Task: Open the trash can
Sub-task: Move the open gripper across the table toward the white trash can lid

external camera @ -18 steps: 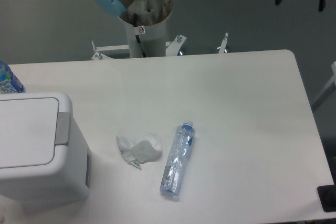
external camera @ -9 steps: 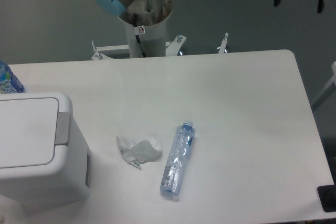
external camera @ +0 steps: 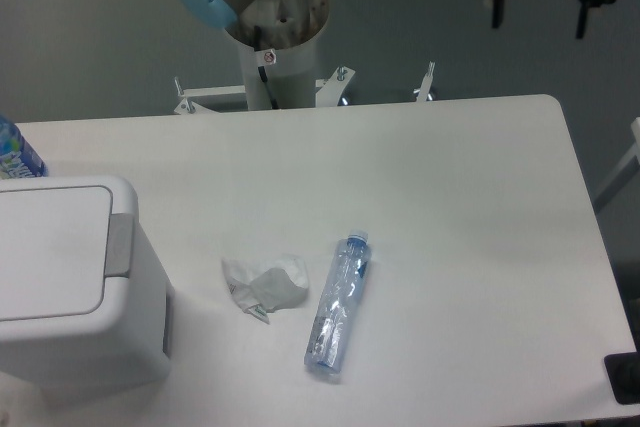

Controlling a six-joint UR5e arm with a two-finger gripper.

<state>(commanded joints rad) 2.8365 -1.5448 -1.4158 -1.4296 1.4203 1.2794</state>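
Note:
The trash can [external camera: 70,287] is a large boxy white bin at the table's front left. Its flat lid is shut, and the grey push tab [external camera: 120,245] sits on its right edge. My gripper [external camera: 537,19] is black and hangs high at the top right, beyond the table's far edge and far from the can. Its two fingers point down and stand wide apart with nothing between them.
A crumpled white tissue [external camera: 264,285] and a clear plastic bottle [external camera: 340,305] lie on the white table [external camera: 450,197] to the right of the can. Another bottle's blue-labelled top [external camera: 15,152] shows at the left edge. The arm's base [external camera: 270,37] stands behind the table.
My gripper has moved a little to the left and slightly down along the top of the view. The trash can, tissue and bottle have not moved.

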